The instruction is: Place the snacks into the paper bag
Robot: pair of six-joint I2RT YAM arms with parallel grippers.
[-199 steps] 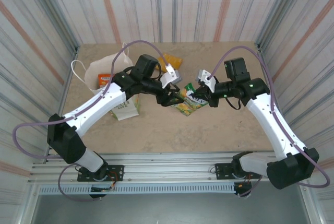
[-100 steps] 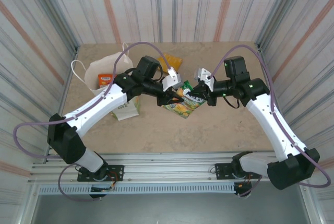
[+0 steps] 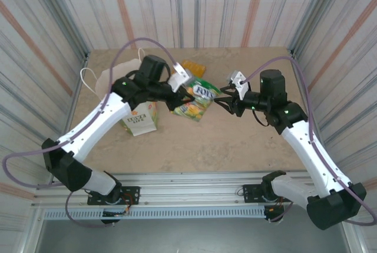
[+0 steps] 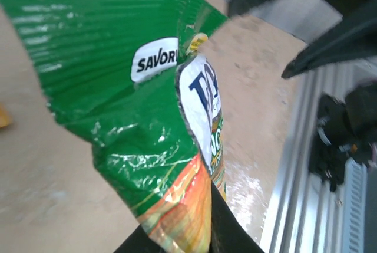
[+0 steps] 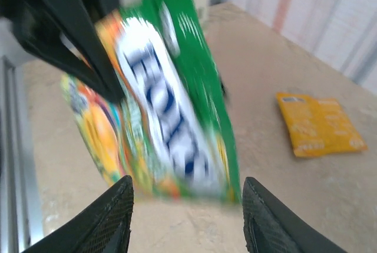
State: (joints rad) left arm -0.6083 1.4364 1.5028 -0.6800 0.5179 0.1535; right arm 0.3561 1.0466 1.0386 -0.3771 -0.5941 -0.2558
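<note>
While your left end effector [image 3: 180,92] is clamped on the green snack packet [image 3: 198,96], held up mid-scene with its long axis running far-right to near-left, the paper bag [image 3: 105,79] lies to its left; the right end effector [image 3: 226,97], jaws apart, sits just right of the packet.

Entry: robot test booth, lab type. Striped panel walls [image 3: 194,5] close me in on three sides. Bare beige table [image 3: 247,147]. Metal rail [image 3: 194,181] along the near edge carries my arm bases [image 3: 109,193]. Purple cables [image 3: 147,40] loop loose.
</note>
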